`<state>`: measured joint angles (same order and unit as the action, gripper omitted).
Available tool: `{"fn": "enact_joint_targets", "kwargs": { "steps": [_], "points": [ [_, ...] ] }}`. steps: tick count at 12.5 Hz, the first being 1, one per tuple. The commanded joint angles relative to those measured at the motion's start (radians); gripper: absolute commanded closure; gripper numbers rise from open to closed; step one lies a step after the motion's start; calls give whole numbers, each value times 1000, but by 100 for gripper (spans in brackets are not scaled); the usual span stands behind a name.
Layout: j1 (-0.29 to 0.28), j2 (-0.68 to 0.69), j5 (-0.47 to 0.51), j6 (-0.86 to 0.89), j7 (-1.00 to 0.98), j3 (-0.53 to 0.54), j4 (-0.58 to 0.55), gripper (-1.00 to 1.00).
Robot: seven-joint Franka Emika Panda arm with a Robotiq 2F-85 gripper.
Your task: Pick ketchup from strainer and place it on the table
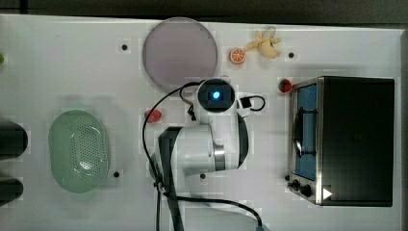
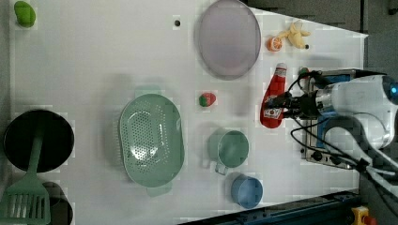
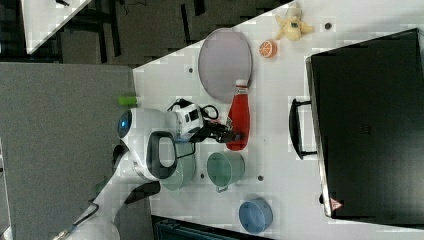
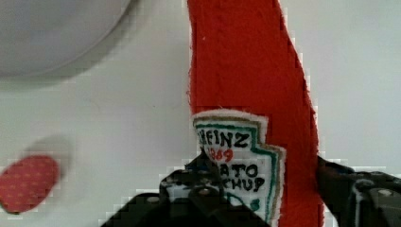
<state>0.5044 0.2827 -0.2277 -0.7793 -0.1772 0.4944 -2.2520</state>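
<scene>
Left view: the end effector is clamped on the ketchup at its labelled lower body — a finger on each side in the wrist view. The bottle lies over the white surface, just beside the grey-lilac plate, its white cap toward the plate's edge; whether it touches the surface I cannot tell. The strainer sits well apart from the plate, with a strawberry between strainer and bottle.

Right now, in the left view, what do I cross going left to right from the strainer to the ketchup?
strainer → strawberry → green cup → ketchup, held in the gripper.
</scene>
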Motion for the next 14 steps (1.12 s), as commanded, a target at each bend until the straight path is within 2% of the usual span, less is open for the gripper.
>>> {"fn": "enact_joint_targets", "kwargs": {
  "steps": [1, 2, 3, 6, 9, 14],
  "points": [
    [-10, 24, -56, -36, -42, -6, -23, -65],
    [-10, 30, -68, -45, -43, -7, -24, -88],
    [-8, 24, -69, -47, -43, -8, -13, -100],
    [-8, -59, -67, -36, -42, -4, 71, -100],
    [-10, -164, -40, 122, -41, 8, 193, -100],
    [-10, -236, 216, 524, 48, 34, 422, -100]
  ]
}}
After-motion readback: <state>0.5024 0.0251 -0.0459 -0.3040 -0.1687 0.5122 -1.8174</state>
